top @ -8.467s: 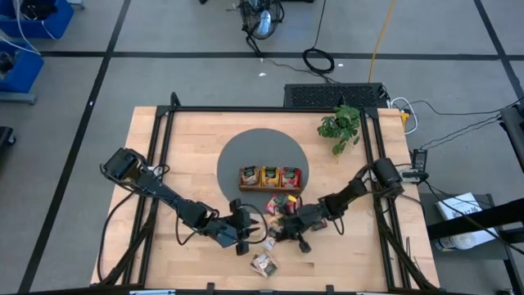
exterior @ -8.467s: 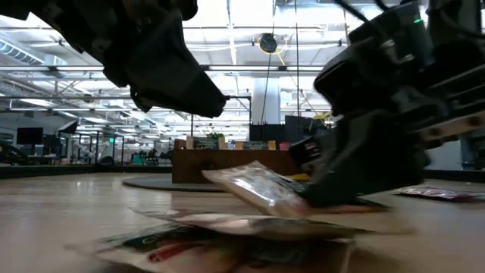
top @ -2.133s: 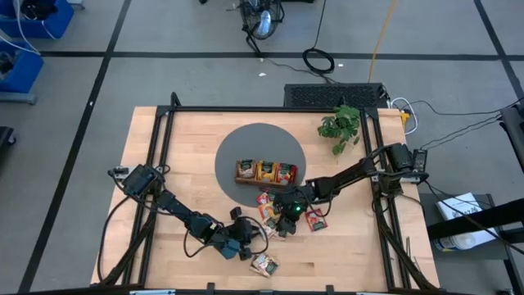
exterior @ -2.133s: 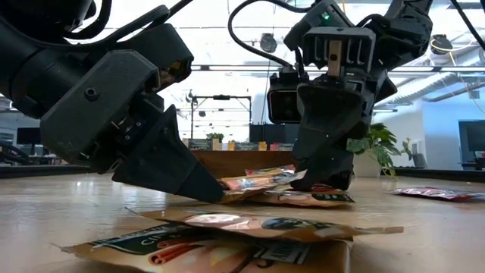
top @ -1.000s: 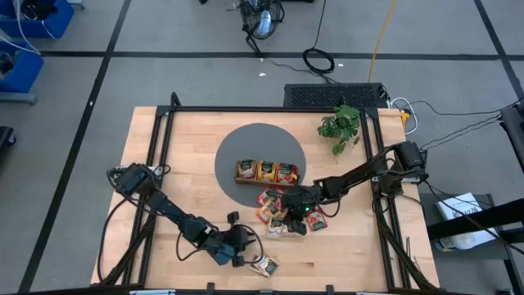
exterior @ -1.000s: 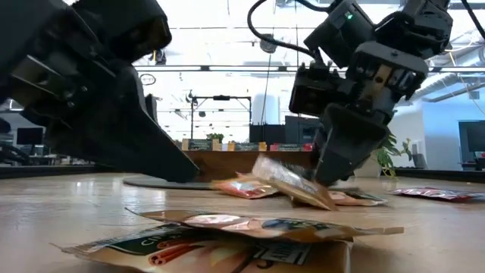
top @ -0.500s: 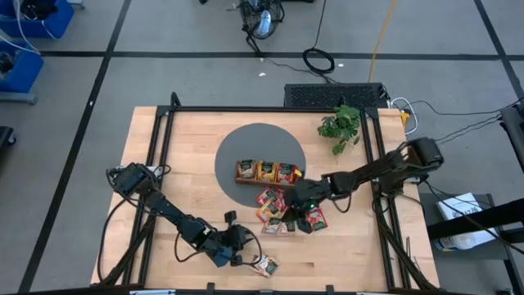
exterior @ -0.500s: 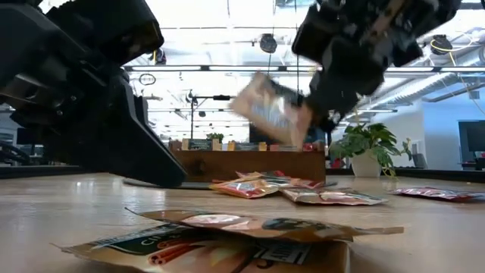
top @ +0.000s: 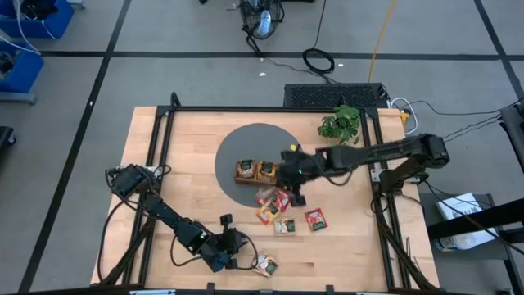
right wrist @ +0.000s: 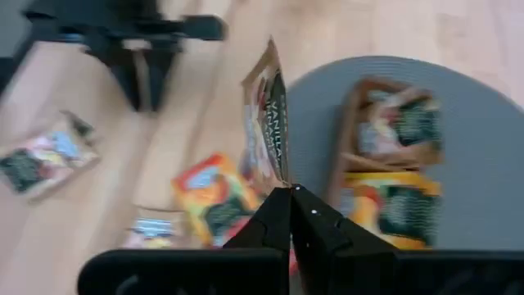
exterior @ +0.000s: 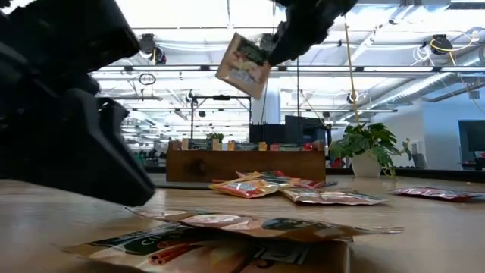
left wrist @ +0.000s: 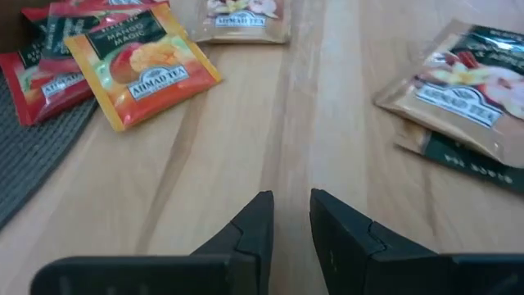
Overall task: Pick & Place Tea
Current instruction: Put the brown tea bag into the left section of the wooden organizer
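- The right gripper (right wrist: 290, 193) was shut on one tan sachet (right wrist: 270, 123), pinching its bottom edge; the sachet stood on edge above the fingers.
- In the high view that gripper (top: 288, 166) was over the round grey mat (top: 246, 143), at the right end of the wooden tray (top: 260, 171).
- In the low view the held sachet (exterior: 242, 65) hung tilted, well clear of the table (exterior: 424, 227).
- The tray held sachets in its compartments, dark green and orange-yellow among them.
- Loose sachets (top: 276, 205) lay on the table just in front of the tray, red and orange; one more (top: 315, 219) lay a little to the right.
- The left gripper (left wrist: 289, 220) sat low at the table's front edge, jaws slightly apart and holding nothing.
- Beside it lay a pair of overlapping sachets (left wrist: 467, 90); an orange mango sachet (left wrist: 139, 70) lay farther off, overlapping red ones at the mat's edge.
- A potted plant (top: 341, 127) stood at the table's far right.
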